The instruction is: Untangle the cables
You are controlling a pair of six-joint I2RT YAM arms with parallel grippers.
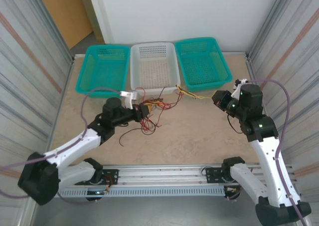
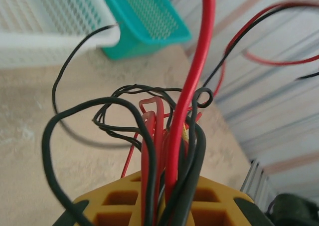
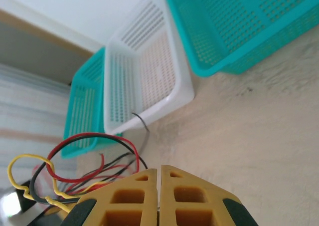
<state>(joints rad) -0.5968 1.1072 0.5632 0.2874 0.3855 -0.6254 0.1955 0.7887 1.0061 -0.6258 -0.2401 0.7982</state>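
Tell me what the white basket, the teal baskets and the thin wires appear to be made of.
White perforated basket: looks like moulded plastic, slightly glossy, with a regular grid of holes. Teal perforated baskets, left and right: likely the same plastic, same hole pattern. Thin red, black and yellow cables: smooth, shiny insulation, probably plastic or rubber; the core is hidden.

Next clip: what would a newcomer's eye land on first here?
First, the snarl of red, black and yellow cables on the table left of centre, a bunch of them clamped in the left hand. Then the row at the far edge: a white basket flanked by teal baskets. The right hand sits to the right, fingers shut together, with a yellow strand stretching toward it.
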